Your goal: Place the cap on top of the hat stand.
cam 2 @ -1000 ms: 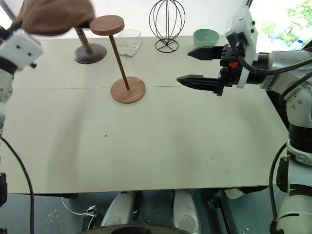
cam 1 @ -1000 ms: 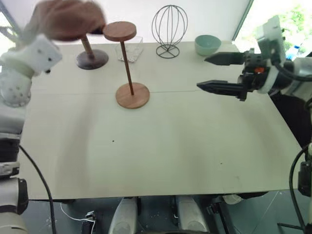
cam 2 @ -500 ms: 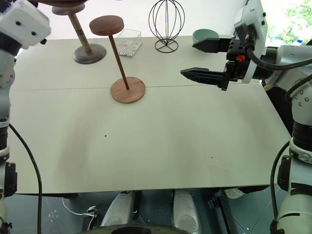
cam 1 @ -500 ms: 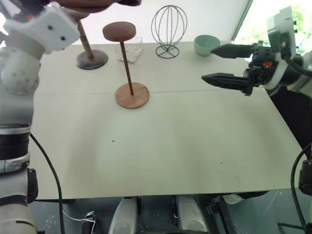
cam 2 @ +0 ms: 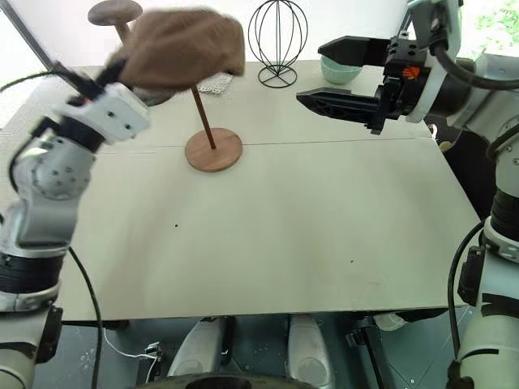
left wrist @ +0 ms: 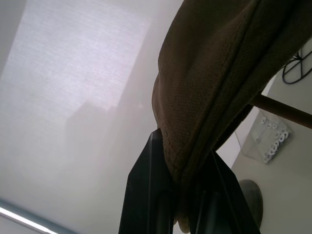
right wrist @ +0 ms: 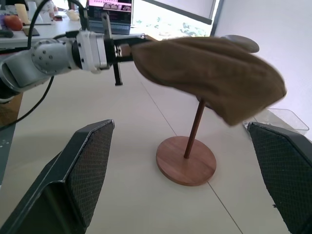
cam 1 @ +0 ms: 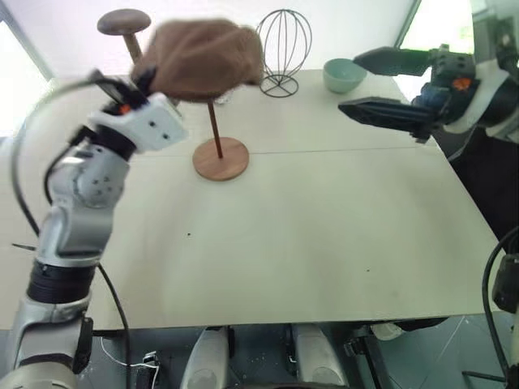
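The brown cap (cam 1: 203, 58) hangs in the air, pinched at its edge by my shut left gripper (left wrist: 183, 146), whose black fingers (left wrist: 148, 195) clamp the fabric. It covers the top of the hat stand, hiding the disc; I cannot tell whether they touch. The stand's thin rod (cam 1: 216, 130) comes out from under the cap down to the round base (cam 1: 220, 158). My right gripper (cam 1: 349, 83) hovers open to the right of the stand, pointing at it, nothing between its fingers (right wrist: 83, 170). The cap (right wrist: 209, 73) also faces the right wrist camera.
A darker dome-topped stand (cam 1: 123, 22) rises behind my left arm. A black wire head frame (cam 1: 282, 49), a pale green bowl (cam 1: 344, 74) and a clear plastic box (right wrist: 287, 122) stand along the far side of the table (cam 1: 284, 243).
My left arm has swung to the right, carrying the cap from above the darker stand to over the hat stand's top. The right gripper has risen a little, still open.
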Motion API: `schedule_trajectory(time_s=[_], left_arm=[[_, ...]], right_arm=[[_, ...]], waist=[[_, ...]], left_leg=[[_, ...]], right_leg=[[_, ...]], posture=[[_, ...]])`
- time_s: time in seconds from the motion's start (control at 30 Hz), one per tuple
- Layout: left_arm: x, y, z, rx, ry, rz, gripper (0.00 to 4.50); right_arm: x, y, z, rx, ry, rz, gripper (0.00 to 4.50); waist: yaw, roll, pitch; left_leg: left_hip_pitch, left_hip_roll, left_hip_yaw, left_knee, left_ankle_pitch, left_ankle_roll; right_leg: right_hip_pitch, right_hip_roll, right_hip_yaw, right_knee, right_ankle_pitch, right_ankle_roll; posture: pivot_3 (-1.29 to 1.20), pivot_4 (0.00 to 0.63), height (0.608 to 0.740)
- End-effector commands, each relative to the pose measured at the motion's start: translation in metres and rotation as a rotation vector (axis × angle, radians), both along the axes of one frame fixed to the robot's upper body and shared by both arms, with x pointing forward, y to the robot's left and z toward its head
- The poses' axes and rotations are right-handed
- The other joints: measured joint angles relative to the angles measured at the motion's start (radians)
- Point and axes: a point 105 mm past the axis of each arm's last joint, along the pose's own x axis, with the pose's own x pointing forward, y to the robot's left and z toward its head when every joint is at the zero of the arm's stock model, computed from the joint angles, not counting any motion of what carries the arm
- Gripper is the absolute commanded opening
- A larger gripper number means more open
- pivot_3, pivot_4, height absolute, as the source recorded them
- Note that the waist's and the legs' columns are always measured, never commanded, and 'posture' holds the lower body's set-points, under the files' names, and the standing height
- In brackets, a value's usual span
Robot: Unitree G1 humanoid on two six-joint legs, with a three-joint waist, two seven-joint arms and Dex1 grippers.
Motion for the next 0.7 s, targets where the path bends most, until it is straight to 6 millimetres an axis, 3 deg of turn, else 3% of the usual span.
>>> schedule_trajectory(time_s=[0.03,0.1,0.2,0.4,0.43,0.7], left_arm=[[-0.008,0.0,0.016,0.024,-0.076,0.003,0.04],[-0.009,0.002,0.016,0.02,-0.071,0.005,0.04],[-0.01,0.001,0.016,0.007,-0.06,-0.008,1.11],[-0.016,0.004,0.017,-0.006,-0.025,-0.014,4.24],[-0.018,0.006,0.015,-0.014,-0.003,-0.019,4.45],[-0.046,0.026,0.02,-0.205,0.178,-0.135,4.45]], right_arm=[[-0.011,0.004,0.014,0.003,-0.066,0.023,4.5],[-0.01,0.004,0.015,0.011,-0.066,0.023,4.5],[-0.007,0.005,0.015,0.02,-0.063,0.017,4.5],[-0.005,0.007,0.011,0.013,-0.054,0.024,4.5],[-0.005,0.007,0.01,0.013,-0.053,0.024,4.5],[0.002,0.01,-0.005,-0.043,-0.064,0.003,4.5]], waist=[[0.0,0.0,0.0],[0.0,0.0,0.0],[-0.001,0.0,0.0],[-0.001,0.0,0.0],[-0.001,0.0,0.0],[-0.003,0.0,0.0]], left_leg=[[0.0,0.0,0.0,0.0,0.0,0.0],[0.0,0.0,0.0,0.0,0.0,0.0],[0.0,0.0,0.0,0.0,0.0,0.0],[0.0,0.0,0.0,0.0,0.0,0.0],[0.0,0.0,0.0,0.0,0.0,0.0],[0.001,0.002,0.0,0.0,0.0,0.0]], right_leg=[[0.0,0.0,0.0,0.0,0.0,0.0],[0.0,0.0,0.0,0.0,0.0,0.0],[0.0,0.0,0.0,0.0,0.0,0.0],[0.0,0.0,0.0,0.0,0.0,0.0],[0.0,0.0,0.0,0.0,0.0,0.0],[0.0,0.002,0.0,0.0,0.0,0.0]], posture=[[0.0,0.15,0.74],[0.0,0.15,0.74],[0.0,0.15,0.74],[0.0,0.15,0.74],[0.0,0.15,0.74],[0.0,0.15,0.74]])
